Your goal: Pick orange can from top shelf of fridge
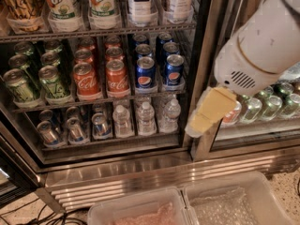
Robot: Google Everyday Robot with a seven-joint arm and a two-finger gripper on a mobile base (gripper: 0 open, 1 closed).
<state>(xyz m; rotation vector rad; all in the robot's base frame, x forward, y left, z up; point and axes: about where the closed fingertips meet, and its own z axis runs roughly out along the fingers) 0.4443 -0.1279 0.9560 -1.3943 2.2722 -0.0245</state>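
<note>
Gripper point(199, 121) hangs outside the fridge point(140, 172), low by its centre post, carrying nothing; spread or pressed together, can't tell. Pick not started, so reach, grasp and pull-out are all left. Orange can point(21, 3) stands at the left end of the top shelf point(117, 32), front edge, well apart up-left of the gripper.
</note>
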